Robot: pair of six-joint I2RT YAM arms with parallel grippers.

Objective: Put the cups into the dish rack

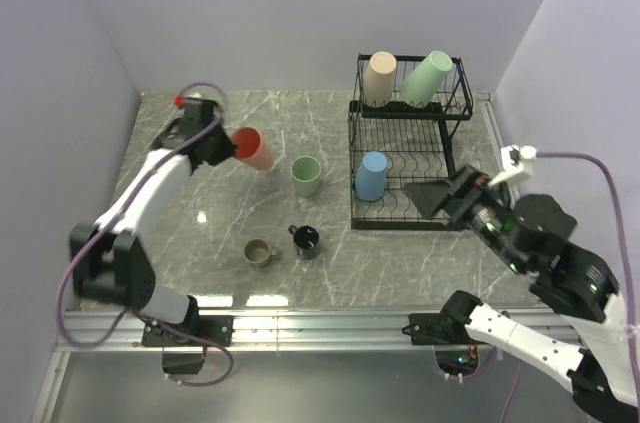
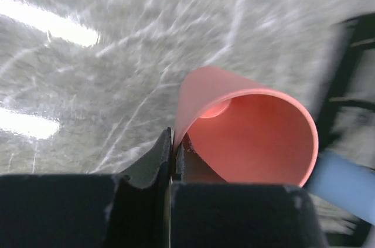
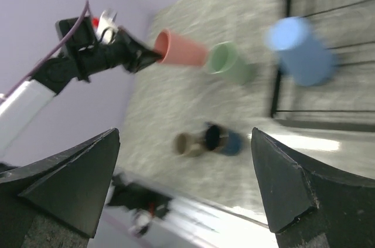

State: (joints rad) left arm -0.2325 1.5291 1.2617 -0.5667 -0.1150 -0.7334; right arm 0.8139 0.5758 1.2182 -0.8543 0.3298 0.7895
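Your left claw (image 2: 173, 145) pinched the thin rim of the matte pink cup (image 2: 252, 136), tilted over the marbled counter (image 2: 117, 54); your right claw (image 3: 184, 136) stood wide open.

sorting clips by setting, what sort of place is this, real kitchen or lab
Probably a lab test cell, not a kitchen: plain walls box in a marble-look table bearing a dish rack, and the left arm and right arm mount on an aluminium rail.

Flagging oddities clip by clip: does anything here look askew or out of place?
The pale green tumbler on the dish rack's top tier leans sideways, unlike the straighter beige tumbler beside it. Nothing looks spilled or broken.
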